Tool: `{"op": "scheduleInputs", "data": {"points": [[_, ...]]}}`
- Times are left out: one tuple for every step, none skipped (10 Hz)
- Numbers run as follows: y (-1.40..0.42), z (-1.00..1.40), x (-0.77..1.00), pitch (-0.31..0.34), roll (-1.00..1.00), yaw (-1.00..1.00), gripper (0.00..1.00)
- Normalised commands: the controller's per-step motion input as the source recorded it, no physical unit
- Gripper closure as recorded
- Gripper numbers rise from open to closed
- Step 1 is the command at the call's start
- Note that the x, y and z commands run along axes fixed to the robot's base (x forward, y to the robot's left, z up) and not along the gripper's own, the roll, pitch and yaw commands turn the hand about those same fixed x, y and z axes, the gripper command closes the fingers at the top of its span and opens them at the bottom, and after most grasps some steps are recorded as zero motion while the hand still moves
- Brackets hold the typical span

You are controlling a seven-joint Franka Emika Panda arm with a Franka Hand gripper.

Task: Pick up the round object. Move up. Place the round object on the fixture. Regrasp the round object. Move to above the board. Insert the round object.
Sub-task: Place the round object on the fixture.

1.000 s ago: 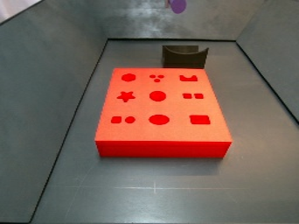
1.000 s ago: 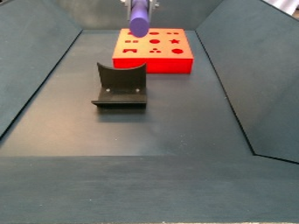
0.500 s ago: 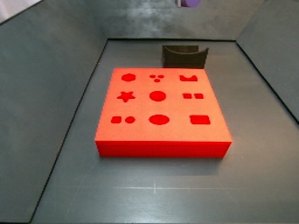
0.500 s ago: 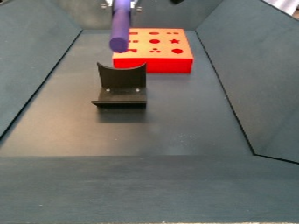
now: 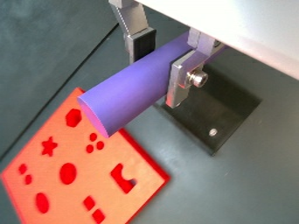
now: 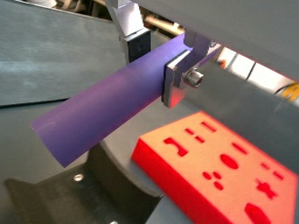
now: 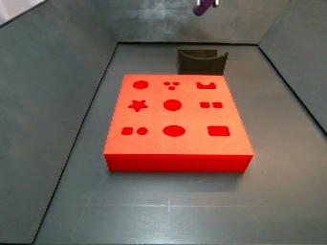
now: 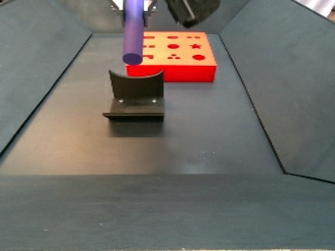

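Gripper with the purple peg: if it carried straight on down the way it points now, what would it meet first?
Probably the fixture. The gripper is shut on the round object, whose lower end hangs above the fixture's notch in a side view, well clear of it. The board lies beyond. Depth is uncertain.

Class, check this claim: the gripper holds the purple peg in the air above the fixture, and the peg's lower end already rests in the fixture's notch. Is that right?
Not quite. The gripper does hold the purple peg in the air above the fixture, but the peg's lower end does not rest in the notch: a side view shows a clear gap between them.
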Motion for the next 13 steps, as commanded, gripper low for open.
{"op": "scheduleInputs", "data": {"points": [[0.05,-0.01,0.07,0.050,-0.43,-0.14,1.00],[0.03,0.00,0.06,0.022,-0.25,-0.12,1.00],[0.13,-1.00,0.12,0.172,-1.00,-0.04,1.00],[0.14,-1.00,0.13,0.171,-1.00,-0.06,1.00],[0.14,-1.00,0.14,0.197,-1.00,-0.09,1.00],[0.14,-1.00,0.15,0.200,-0.86,-0.12,1.00],[0.14,-1.00,0.15,0.160,-0.63,-0.15,1.00],[0.14,-1.00,0.16,0.109,-0.38,-0.18,1.00],[0.14,-1.00,0.17,0.085,-0.29,-0.18,1.00],[0.12,-0.96,0.17,0.040,-0.18,-0.18,1.00],[0.11,-0.74,0.14,0.009,-0.16,-0.17,1.00],[0.16,-0.57,0.10,-0.032,-0.10,-0.14,1.00],[0.17,-0.55,0.09,-0.039,-0.09,-0.14,1.00]]}}
